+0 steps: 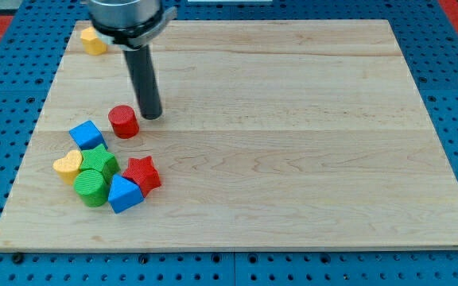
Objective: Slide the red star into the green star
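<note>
The red star (142, 173) is sitting just right of the green star (99, 161), seemingly near-touching, so 1 closing nudge is remaining; my tip (151, 115), jawless, is behind both.

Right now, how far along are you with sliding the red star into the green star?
Looks mostly done: the red star sits in the cluster at the view's lower left, right beside the green star, though I can't tell if they touch. In hand: my tip is behind them, next to the red cylinder, touching neither star. Left: perhaps a final nudge leftward.
</note>
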Robot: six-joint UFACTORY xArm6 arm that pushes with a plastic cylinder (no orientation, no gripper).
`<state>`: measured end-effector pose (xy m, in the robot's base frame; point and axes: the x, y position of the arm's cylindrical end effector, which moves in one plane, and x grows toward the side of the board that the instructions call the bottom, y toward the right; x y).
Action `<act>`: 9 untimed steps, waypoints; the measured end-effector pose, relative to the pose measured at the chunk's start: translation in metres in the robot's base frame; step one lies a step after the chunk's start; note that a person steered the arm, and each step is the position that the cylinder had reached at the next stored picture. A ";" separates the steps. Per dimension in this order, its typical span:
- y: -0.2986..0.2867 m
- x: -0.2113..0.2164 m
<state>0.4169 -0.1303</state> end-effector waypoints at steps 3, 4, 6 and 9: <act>0.025 0.029; 0.140 0.040; 0.124 0.141; 0.029 0.135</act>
<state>0.5516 -0.1015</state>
